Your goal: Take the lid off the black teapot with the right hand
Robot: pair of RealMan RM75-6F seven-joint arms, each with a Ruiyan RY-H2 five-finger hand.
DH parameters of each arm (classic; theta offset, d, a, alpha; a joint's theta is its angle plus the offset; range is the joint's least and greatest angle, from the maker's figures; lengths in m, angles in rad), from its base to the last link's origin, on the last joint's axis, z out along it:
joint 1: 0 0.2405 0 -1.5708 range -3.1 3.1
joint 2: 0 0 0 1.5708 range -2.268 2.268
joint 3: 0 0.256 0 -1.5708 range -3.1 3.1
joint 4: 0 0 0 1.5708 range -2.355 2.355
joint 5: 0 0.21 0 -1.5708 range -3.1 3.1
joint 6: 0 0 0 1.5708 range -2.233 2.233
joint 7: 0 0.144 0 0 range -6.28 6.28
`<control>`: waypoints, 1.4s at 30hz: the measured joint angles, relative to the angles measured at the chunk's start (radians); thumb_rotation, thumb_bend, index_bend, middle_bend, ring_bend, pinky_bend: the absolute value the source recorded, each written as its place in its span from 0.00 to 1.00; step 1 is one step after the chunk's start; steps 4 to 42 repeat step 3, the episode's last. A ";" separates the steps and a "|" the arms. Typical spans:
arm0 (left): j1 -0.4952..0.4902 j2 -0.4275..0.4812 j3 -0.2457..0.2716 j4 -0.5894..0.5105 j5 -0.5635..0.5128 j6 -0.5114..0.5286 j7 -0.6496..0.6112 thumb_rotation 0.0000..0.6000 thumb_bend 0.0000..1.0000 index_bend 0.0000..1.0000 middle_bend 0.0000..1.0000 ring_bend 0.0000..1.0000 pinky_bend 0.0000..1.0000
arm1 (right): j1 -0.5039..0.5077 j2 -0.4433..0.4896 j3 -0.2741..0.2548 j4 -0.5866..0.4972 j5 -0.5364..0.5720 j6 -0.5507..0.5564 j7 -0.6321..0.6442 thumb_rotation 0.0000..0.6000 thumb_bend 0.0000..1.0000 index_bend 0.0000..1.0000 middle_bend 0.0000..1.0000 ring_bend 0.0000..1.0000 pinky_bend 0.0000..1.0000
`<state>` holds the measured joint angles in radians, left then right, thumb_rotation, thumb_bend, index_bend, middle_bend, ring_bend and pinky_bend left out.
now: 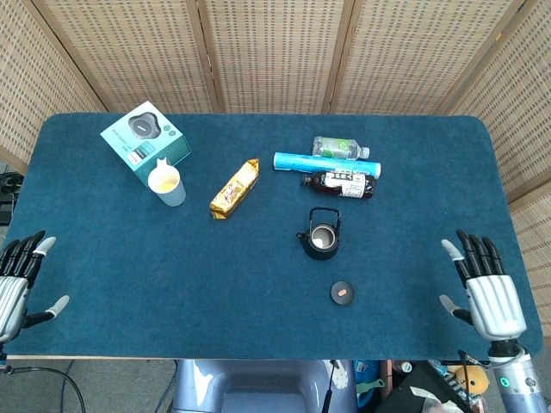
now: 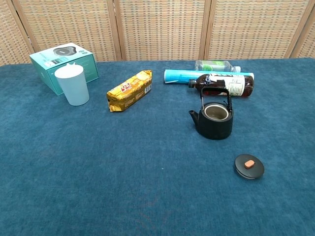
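Note:
The black teapot (image 1: 320, 236) (image 2: 214, 120) stands upright mid-table with its top uncovered and its handle raised. Its round black lid (image 1: 343, 293) (image 2: 249, 165), with an orange knob, lies flat on the cloth a little nearer the front and to the right of the pot. My right hand (image 1: 487, 290) hovers at the table's front right edge, fingers spread and empty, far from both. My left hand (image 1: 15, 281) stays at the front left edge, fingers spread, holding nothing. Neither hand shows in the chest view.
Behind the teapot lie a dark bottle (image 2: 224, 84), a blue tube (image 2: 184, 76) and a clear water bottle (image 2: 214, 66). A gold snack packet (image 2: 129, 90), a white cup (image 2: 72, 84) and a teal box (image 2: 61, 63) sit to the left.

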<state>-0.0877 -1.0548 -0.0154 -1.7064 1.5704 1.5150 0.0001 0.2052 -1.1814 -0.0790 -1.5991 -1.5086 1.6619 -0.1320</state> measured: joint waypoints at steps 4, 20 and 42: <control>0.001 -0.003 0.002 -0.003 0.005 0.003 0.011 1.00 0.23 0.00 0.00 0.00 0.00 | -0.014 0.012 0.002 -0.002 0.012 -0.011 0.009 1.00 0.00 0.00 0.00 0.00 0.00; 0.001 -0.003 0.002 -0.003 0.005 0.003 0.011 1.00 0.23 0.00 0.00 0.00 0.00 | -0.014 0.012 0.002 -0.002 0.012 -0.011 0.009 1.00 0.00 0.00 0.00 0.00 0.00; 0.001 -0.003 0.002 -0.003 0.005 0.003 0.011 1.00 0.23 0.00 0.00 0.00 0.00 | -0.014 0.012 0.002 -0.002 0.012 -0.011 0.009 1.00 0.00 0.00 0.00 0.00 0.00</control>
